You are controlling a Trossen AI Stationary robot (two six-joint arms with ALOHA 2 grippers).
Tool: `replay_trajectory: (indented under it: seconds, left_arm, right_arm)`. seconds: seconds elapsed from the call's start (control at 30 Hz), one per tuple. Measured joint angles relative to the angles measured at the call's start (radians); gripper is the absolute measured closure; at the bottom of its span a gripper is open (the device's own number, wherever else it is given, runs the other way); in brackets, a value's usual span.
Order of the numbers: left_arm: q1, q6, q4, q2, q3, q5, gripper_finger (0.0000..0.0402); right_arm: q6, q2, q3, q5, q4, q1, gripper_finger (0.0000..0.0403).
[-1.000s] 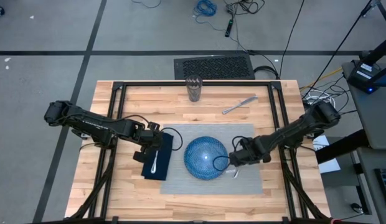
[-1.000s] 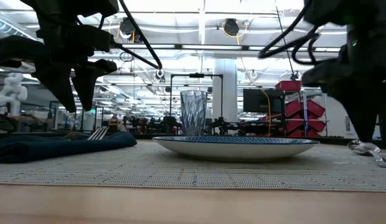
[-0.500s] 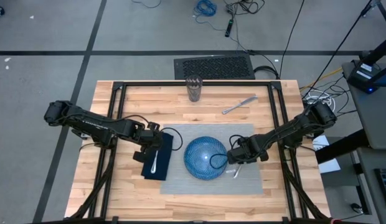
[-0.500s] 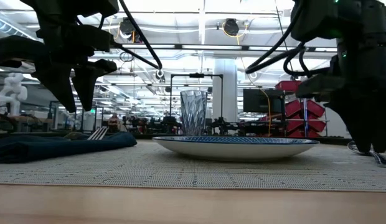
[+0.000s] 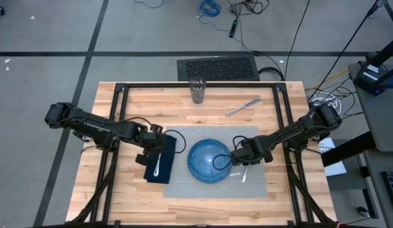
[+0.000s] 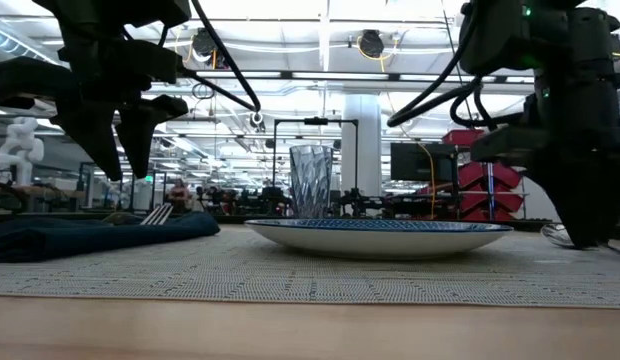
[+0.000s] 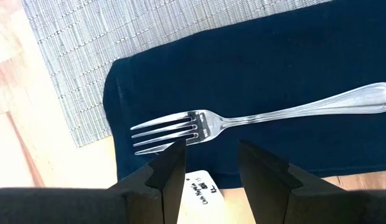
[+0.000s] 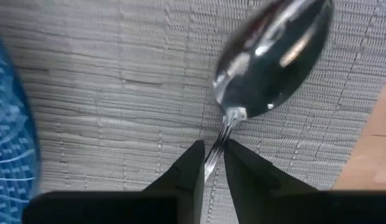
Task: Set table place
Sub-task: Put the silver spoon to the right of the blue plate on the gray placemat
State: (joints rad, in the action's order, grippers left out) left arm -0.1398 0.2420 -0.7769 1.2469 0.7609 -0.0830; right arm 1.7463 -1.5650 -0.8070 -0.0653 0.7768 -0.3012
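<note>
The table (image 5: 120, 190) carries a grey placemat (image 5: 212, 187) laid with its long axis running left to right in the high view. A round blue plate (image 5: 208, 160) sits on the middle of the placemat.

The right gripper (image 5: 238, 159) is low over the placemat, just beside the plate's right rim. In the right wrist view its two fingers (image 8: 192, 168) are drawn in almost together around the thin neck of a spoon (image 8: 271, 59), touching it on both sides. The spoon's bowl lies beyond the fingertips, face up on the weave. In the high view the spoon (image 5: 244, 173) lies on the placemat right of the plate, its long axis running roughly front to back across the mat's short side.

A navy napkin (image 5: 163, 161) lies at the placemat's left edge, overlapping it, with its long axis front to back. A fork (image 7: 255, 118) lies along the napkin, its tines toward the left gripper (image 7: 208, 163). That gripper hangs over the napkin's end with its fingers apart and holds nothing.

Behind the placemat, a ribbed glass (image 5: 197, 90) stands upright near the far edge of the table. A knife (image 5: 243, 107) lies on the bare wood to the right of the glass, set on a diagonal
</note>
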Motion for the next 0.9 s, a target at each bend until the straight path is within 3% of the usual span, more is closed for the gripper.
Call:
replay_trajectory:
  seconds: [0.37, 0.9]
  left_arm:
    - [0.0, 0.0, 0.0, 0.0, 0.0, 0.0, 0.0272]
    - [0.0, 0.0, 0.0, 0.0, 0.0, 0.0, 0.0272]
  right_arm:
    - [-0.057, -0.032, -0.003, -0.023, -0.001, 0.008, 0.0386]
    - [-0.055, -0.007, 0.003, 0.006, 0.08, 0.028, 0.0391]
